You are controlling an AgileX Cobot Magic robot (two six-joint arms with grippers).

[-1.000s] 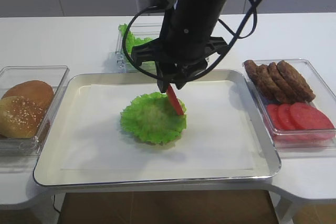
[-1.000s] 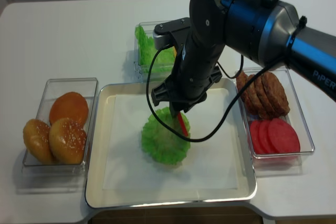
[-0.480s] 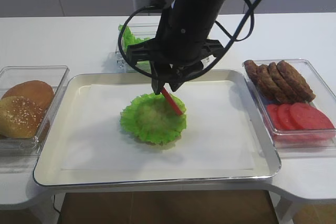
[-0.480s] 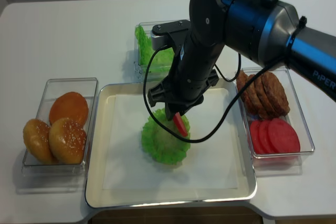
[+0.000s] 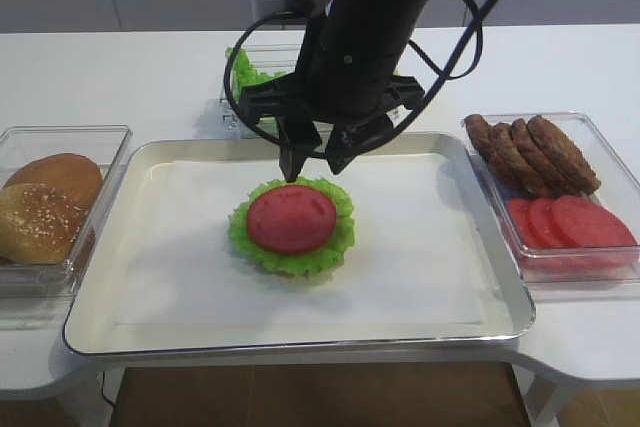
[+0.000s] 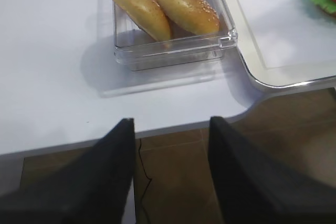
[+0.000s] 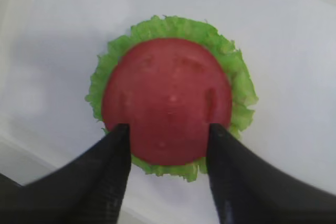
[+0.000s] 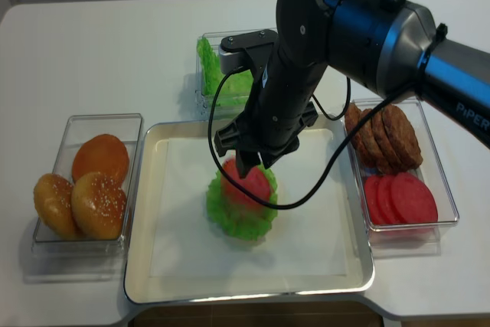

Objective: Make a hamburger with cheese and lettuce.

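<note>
Overhead, a white table (image 5: 120, 77) carries the paper-lined metal tray (image 5: 300, 332)

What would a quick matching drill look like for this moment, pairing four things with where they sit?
Things:
1. tomato slice
2. sesame buns
3. patties
4. right claw

Places:
A. clear box left of the tray
B. open, just above the stack
C. flat on the lettuce
D. clear box right of the tray, behind spare tomato slices

Pairs: 1-C, 2-A, 3-D, 4-B
</note>
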